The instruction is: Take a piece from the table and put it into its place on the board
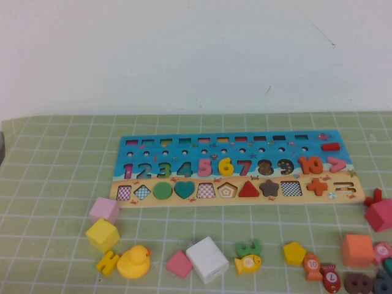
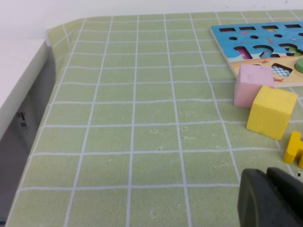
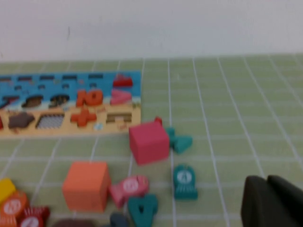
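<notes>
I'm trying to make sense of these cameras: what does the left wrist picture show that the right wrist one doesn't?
Only the left wrist view: a pink cube, a yellow cube, the table edge, and the left gripper well above the mat. Only the right wrist view: a red cube, an orange cube, fish pieces, the board's 10, and the right gripper. Both: the board and the green mat.

high: raised, down | wrists: lower, well above mat | shared: board [image 1: 236, 168]
</notes>
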Motion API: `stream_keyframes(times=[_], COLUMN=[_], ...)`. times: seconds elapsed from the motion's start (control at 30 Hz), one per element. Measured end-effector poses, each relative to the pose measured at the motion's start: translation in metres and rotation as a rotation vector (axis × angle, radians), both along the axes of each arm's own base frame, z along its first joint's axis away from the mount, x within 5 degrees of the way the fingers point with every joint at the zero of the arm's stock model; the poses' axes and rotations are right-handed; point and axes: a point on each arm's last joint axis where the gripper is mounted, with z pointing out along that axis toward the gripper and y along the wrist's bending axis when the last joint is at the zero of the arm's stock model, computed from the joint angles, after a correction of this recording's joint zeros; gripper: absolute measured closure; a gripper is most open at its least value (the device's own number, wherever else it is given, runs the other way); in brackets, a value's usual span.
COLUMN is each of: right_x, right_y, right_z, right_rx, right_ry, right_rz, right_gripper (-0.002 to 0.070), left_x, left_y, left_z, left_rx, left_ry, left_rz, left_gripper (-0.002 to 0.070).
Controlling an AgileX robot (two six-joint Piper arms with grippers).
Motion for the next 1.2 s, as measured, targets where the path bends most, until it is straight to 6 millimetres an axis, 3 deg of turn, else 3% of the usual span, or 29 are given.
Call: stream_keyframes(times=[0.27, 1.2], right_x=[0.0, 0.0], right_y=[0.0, 0.0], right_z=[-0.034, -0.033], right_rx=[0.053, -0.004], right_ry=[0.111, 0.094], right_rz=[-0.011, -0.011], right_gripper=[0.0678, 0.0678], left_x=[0.0, 0.0], left_y=[0.0, 0.0], left_z=[0.0, 0.0], left_rx=[0.0, 0.0], left_ry=[0.0, 0.0], left_rz=[0.0, 0.0], left_gripper=[0.0677, 0.0677])
